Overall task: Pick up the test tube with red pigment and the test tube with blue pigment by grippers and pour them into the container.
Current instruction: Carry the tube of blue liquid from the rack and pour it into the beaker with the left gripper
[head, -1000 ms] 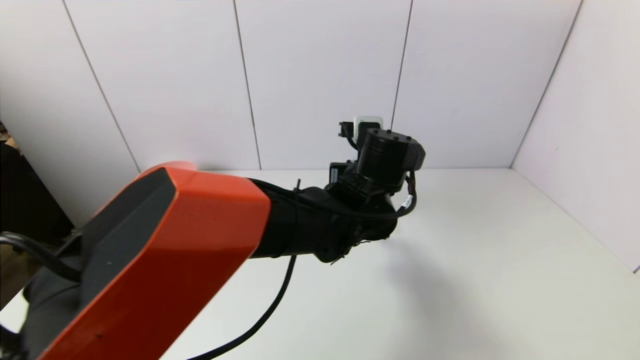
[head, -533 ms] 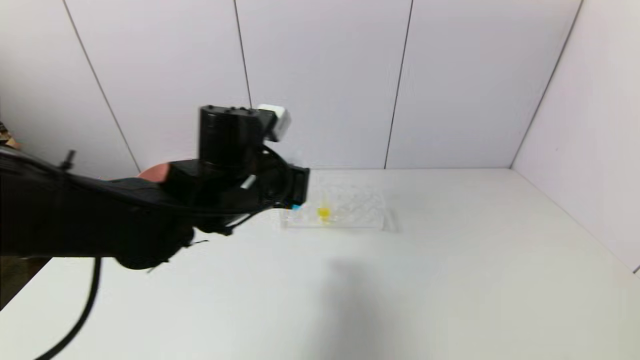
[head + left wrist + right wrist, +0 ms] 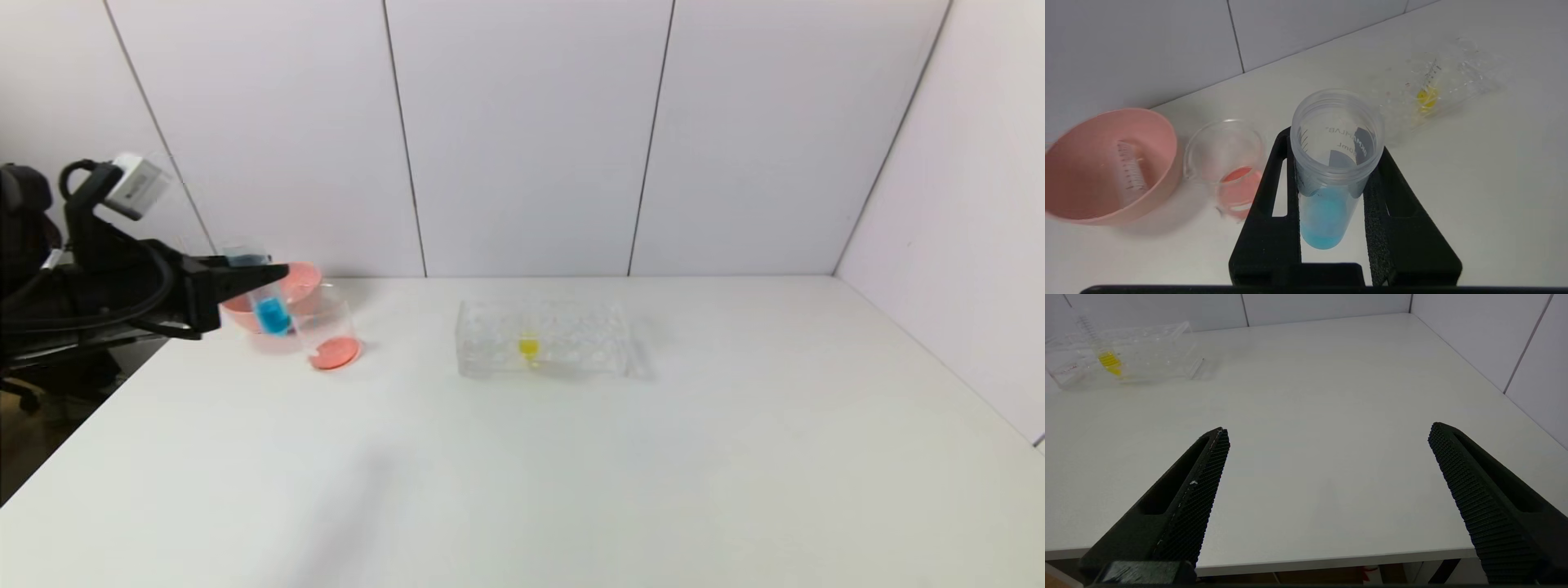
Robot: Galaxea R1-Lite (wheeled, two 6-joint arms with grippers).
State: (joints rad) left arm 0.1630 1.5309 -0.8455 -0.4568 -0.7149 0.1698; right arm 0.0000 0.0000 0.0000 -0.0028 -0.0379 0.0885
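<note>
My left gripper [image 3: 265, 273] is shut on the blue pigment test tube [image 3: 271, 314], holding it roughly upright above the table, just left of the container. In the left wrist view the tube [image 3: 1327, 212] sits between the jaws of the left gripper [image 3: 1334, 143], open mouth toward the camera. The container, a clear beaker [image 3: 328, 331] [image 3: 1224, 151], holds red-orange liquid at its bottom. No tube with red liquid shows. My right gripper [image 3: 1329, 433] is open and empty over the table's front edge, out of the head view.
A pink bowl [image 3: 298, 286] [image 3: 1163, 134] stands behind the beaker, and a clear graduated tube [image 3: 1131, 171] lies in it. A clear tube rack [image 3: 571, 347] [image 3: 1151, 355] stands mid-table and holds a yellow-liquid tube [image 3: 528, 347] [image 3: 1110, 361]. White walls close the back and right.
My left arm has swung from the middle of the head view to the far left with the blue tube. This has uncovered the rack, bowl and beaker.
</note>
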